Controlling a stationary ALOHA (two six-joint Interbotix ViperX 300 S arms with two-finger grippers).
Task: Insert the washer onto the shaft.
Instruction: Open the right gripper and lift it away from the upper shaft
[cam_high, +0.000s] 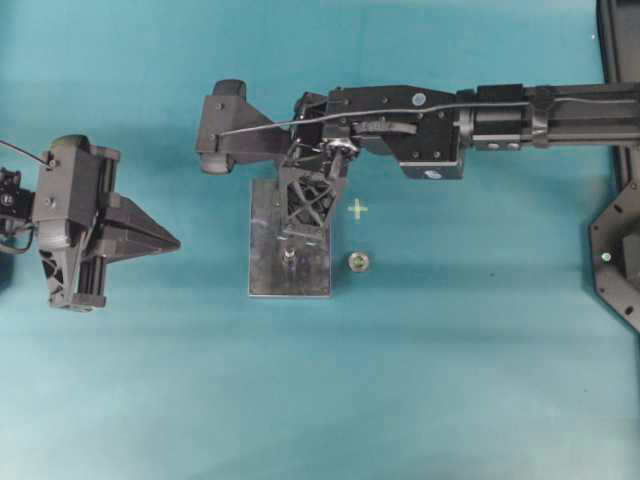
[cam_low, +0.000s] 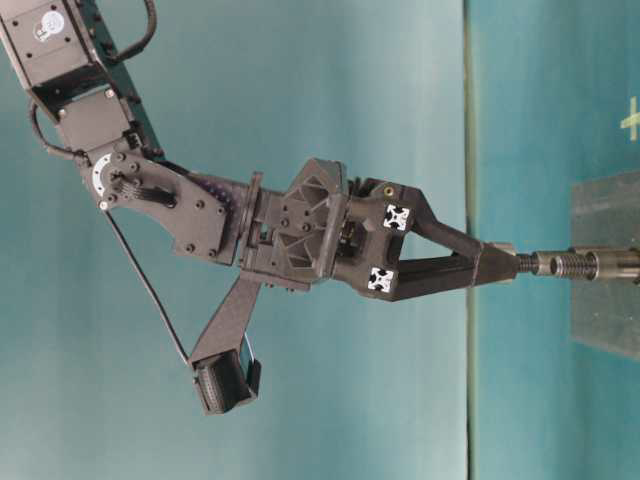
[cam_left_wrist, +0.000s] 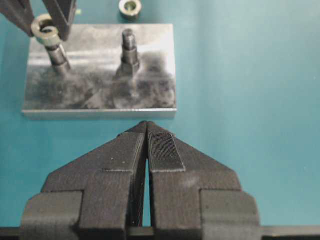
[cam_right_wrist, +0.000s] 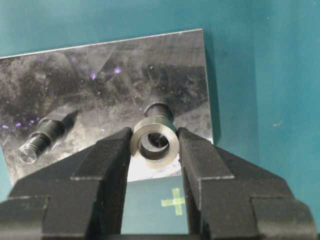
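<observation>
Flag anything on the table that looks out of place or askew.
One spare ring lies loose on the mat beside the metal plate. Otherwise nothing odd: the right gripper holds the washer level over a shaft.

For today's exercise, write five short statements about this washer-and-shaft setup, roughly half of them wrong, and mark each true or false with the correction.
1. The right gripper holds a washer between its fingers. True.
2. The metal plate carries two upright shafts. True.
3. The left gripper is clamped on a shaft. False: it is shut on nothing and hangs short of the plate's edge.
4. A second ring-shaped part lies on the plate. False: it lies on the teal table beside the plate.
5. The held washer sits over the top of one shaft. True; whether it has slid down cannot be told.
</observation>
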